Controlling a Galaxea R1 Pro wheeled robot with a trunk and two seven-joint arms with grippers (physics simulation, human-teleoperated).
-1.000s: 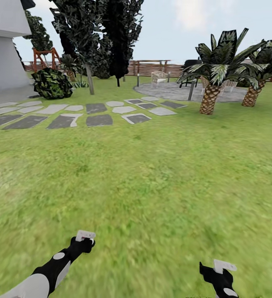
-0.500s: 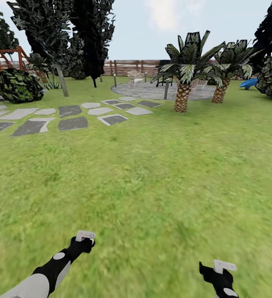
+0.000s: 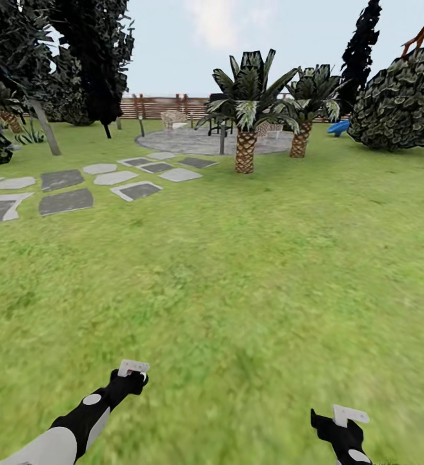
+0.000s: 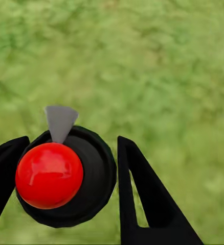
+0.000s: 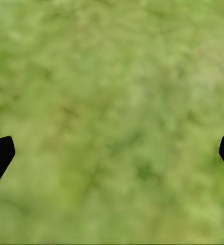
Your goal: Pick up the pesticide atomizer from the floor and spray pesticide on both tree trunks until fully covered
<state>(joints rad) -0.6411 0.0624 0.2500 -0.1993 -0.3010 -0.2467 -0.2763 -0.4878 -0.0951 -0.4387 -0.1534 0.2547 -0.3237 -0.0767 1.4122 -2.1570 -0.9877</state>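
Two dark fingers of the left gripper [image 4: 71, 142] stand close in on either side of the pesticide atomizer [image 4: 94, 176] in the left wrist view, touching its round black body. I judge it to be gripped there, low in the frame, with grass behind it. A glossy red ball sits on the black body, and a pale grey wedge of nozzle pokes out past it. It looks like small, rigid plastic, so probably light and stiff. The smooth round wall could slip or twist in a loose pinch. The body's sides seem the right place to hold it, leaving the nozzle clear. As a container it is opaque, so I cannot tell how much pesticide it holds. The right gripper [image 5: 112, 148] is spread wide with nothing between its fingers, only the floor [image 3: 237, 271] beyond. In the head view both arms hang at the bottom edge over open lawn. One tree [image 3: 46, 126] with a bare grey leaning trunk stands at the upper left beside stepping stones [image 3: 66, 201], well apart from the robot. Two palms [image 3: 245, 145] rise at upper centre.
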